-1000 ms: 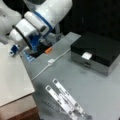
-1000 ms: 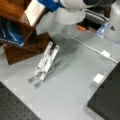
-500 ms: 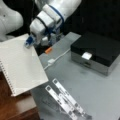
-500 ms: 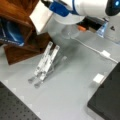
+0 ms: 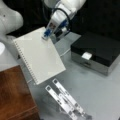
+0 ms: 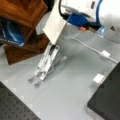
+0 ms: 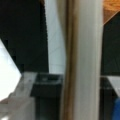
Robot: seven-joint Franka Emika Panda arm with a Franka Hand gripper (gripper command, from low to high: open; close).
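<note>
Notebook (image 5: 38,58) is up in the air, spiral edge on a front view's left, tilted, lower corner hanging just over the metal stand (image 5: 66,100). Gripper (image 5: 47,35) is clamped on the notebook's top edge, far side of the table, blue fingertips pinching the cover, which would explain why it hangs slanted rather than flat. Stand sits folded out on the grey table (image 5: 100,87), w/ its rails angled up, near the wooden block (image 5: 15,95) at lower left. Black box (image 5: 97,51) sits well apart on the right. In a front view the notebook (image 6: 55,23) shows only as a thin slanted sheet, plus a white cable (image 6: 92,48) that's barely seen elsewhere. Wrist view: just the notebook's edge (image 7: 85,60) close up, running top to bottom.
</note>
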